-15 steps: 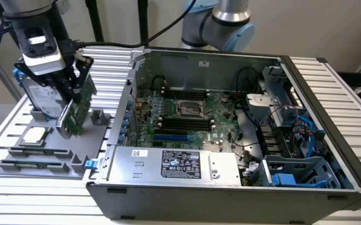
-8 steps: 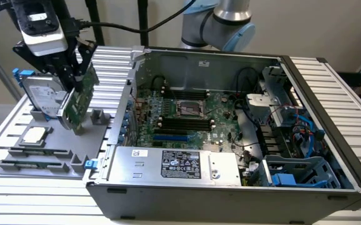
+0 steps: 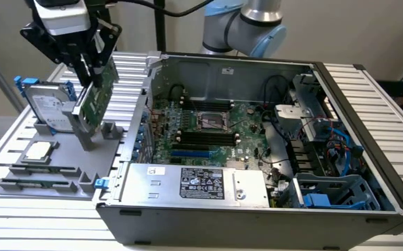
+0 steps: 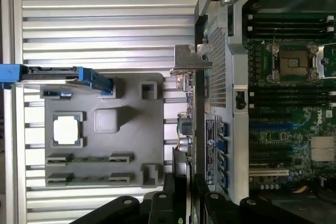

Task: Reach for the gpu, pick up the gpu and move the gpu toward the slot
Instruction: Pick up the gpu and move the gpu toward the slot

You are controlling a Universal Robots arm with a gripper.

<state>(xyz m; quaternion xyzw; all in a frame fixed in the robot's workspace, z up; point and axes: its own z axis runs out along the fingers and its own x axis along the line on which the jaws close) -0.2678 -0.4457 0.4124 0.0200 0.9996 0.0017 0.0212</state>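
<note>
exterior view: the open computer case (image 3: pixel 257 151) lies on the slatted worktop (image 3: pixel 41 219), and on the exterior view's left of it sits a grey holder tray (image 3: pixel 55 157) with the hard drive (image 3: pixel 48 102) and a small processor chip (image 3: pixel 37 150). the gpu (image 3: pixel 96 97) hangs above the tray, lifted clear, tilted on edge, just outside the case wall. carrying it well means keeping the card upright and clearing that wall before crossing toward the slot. the claw (image 3: pixel 90 65) is partly closed, pinching the card's top edge.
</note>
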